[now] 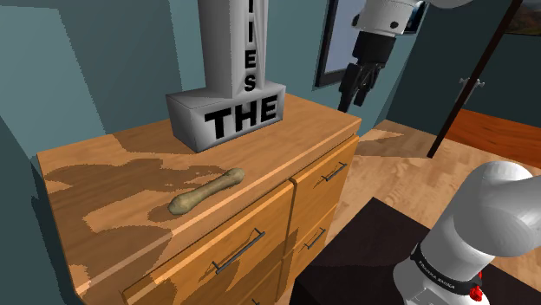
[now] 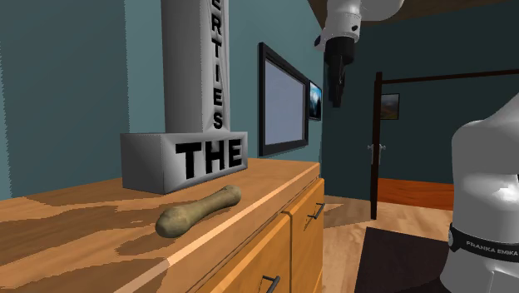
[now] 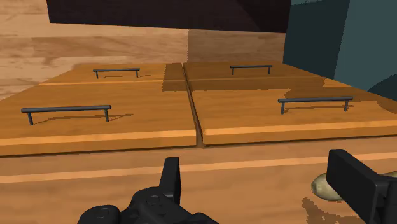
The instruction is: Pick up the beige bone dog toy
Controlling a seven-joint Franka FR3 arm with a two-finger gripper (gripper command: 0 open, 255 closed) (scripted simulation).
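Note:
The beige bone dog toy (image 1: 206, 191) lies flat on the wooden dresser top (image 1: 104, 173), near its front edge, in front of the lettered block. In the second exterior view the bone (image 2: 198, 209) rests the same way. My gripper (image 1: 352, 94) hangs high in the air past the dresser's right end, well above and away from the bone, pointing down. The second exterior view has the gripper (image 2: 337, 93) up by the wall frame. Seen from the wrist, the gripper (image 3: 254, 167) is open with nothing between its fingers, and one end of the bone (image 3: 322, 186) peeks out beside the right finger (image 3: 356, 186).
A tall grey block (image 1: 227, 113) lettered "THE" stands at the back of the dresser. Drawer fronts with dark bar handles (image 1: 238, 251) face the wooden floor (image 1: 407, 173). A framed panel (image 2: 283, 100) hangs on the teal wall. My white base (image 1: 472, 243) stands on the dark stand (image 1: 355, 260).

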